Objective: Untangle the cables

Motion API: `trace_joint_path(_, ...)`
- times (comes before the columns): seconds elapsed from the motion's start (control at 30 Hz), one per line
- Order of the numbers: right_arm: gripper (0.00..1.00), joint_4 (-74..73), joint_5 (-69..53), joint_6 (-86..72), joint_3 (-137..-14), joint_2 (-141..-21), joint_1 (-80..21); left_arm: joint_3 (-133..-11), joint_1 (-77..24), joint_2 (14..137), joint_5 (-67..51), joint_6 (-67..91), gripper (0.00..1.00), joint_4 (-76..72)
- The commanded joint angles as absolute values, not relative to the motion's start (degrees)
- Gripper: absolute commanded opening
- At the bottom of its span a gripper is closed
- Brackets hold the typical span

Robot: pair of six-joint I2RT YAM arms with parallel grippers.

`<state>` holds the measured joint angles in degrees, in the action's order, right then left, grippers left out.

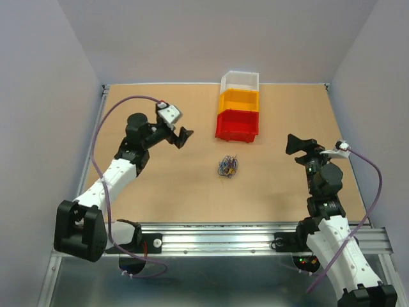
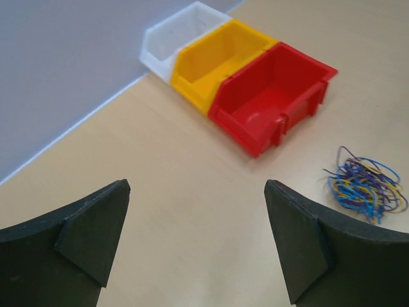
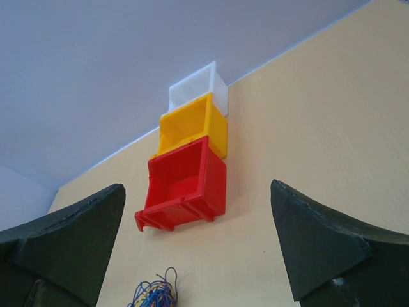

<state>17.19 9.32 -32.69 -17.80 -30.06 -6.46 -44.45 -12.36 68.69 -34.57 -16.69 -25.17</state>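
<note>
— From above, where are the cables (image 1: 227, 166)?
— Bunched on the surface (image 1: 275, 185) near the red bin (image 1: 237, 125), between left end effector (image 1: 180, 137) and right end effector (image 1: 295, 144), well apart from both.
— Wrist views?
— Both spread wide, empty (left: cables ahead-right; right: at the bottom edge).

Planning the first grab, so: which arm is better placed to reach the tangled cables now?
Probably the left. The left gripper hangs nearer the cables than the right gripper does in the top view. Both are open and empty, so either could start.
</note>
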Motion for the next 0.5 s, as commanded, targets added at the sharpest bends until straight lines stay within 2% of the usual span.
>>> trace_joint_path(0.0,1.00,16.61,4.32,-33.05,-17.23,-30.93,-6.59,-49.47,-25.64,74.85,-29.72,-22.58,0.99,-16.19)
trace_joint_path(0.2,1.00,18.28,0.35,-32.87,-17.84,-35.41,-6.68,-54.66,-36.89,85.84,-26.99,-24.52,0.99,-8.53)
trace_joint_path(0.4,1.00,18.63,0.44,-32.78,-17.40,-37.27,-6.59,-58.00,-42.71,92.89,-23.38,-24.17,0.97,-5.72)
trace_joint_path(0.47,1.00,18.63,0.79,-32.87,-16.88,-36.92,-6.68,-59.85,-43.33,95.09,-24.52,-24.34,0.94,-3.71)
